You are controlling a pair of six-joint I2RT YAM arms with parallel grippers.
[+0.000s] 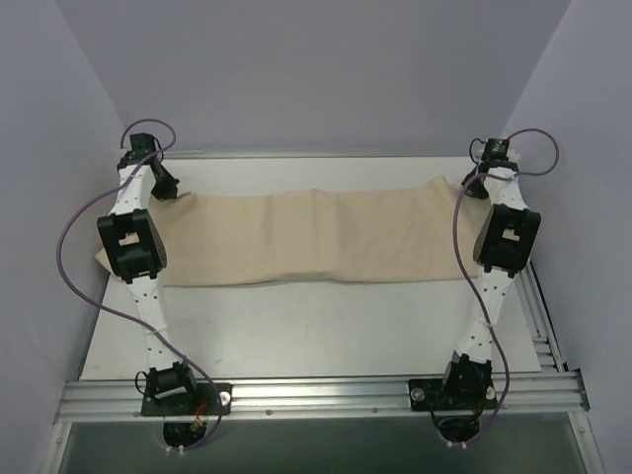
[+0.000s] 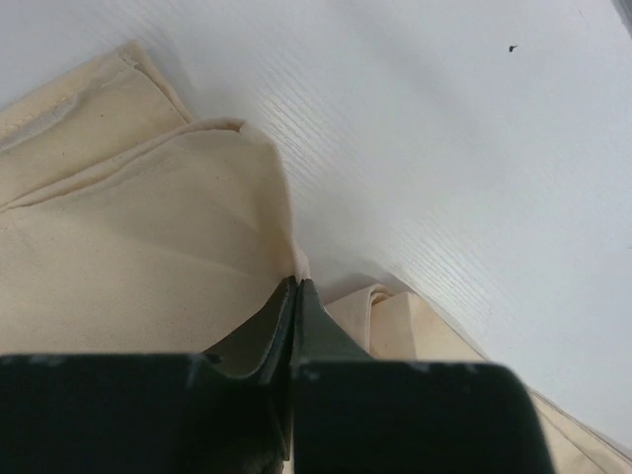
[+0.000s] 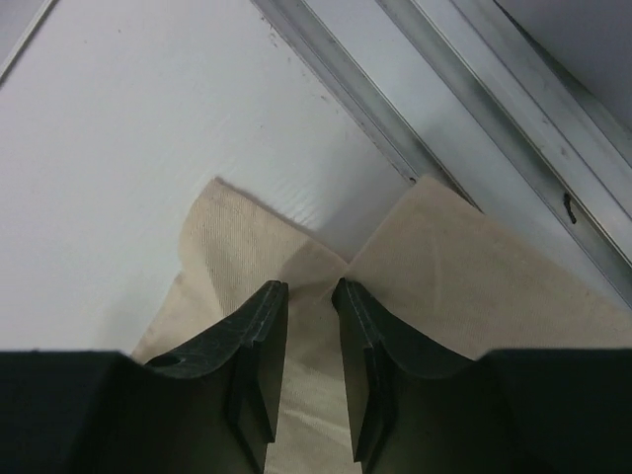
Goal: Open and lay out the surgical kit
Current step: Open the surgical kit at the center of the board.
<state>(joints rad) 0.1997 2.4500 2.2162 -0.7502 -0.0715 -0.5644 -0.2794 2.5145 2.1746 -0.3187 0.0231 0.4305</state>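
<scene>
The surgical kit's beige cloth wrap (image 1: 316, 237) lies as a long folded band across the far half of the white table. No steel tray or instruments show; they are hidden or out of view. My left gripper (image 1: 163, 185) is at the cloth's far left end. In the left wrist view it (image 2: 296, 283) is shut, pinching a raised fold of the cloth (image 2: 128, 257). My right gripper (image 1: 477, 185) is at the cloth's far right end. In the right wrist view it (image 3: 309, 288) is open by a narrow gap, just above a cloth corner (image 3: 444, 267).
An aluminium rail (image 1: 326, 395) runs along the near edge with both arm bases on it. Another rail (image 1: 545, 316) runs along the right side, close to the cloth corner in the right wrist view (image 3: 464, 89). Grey walls enclose three sides.
</scene>
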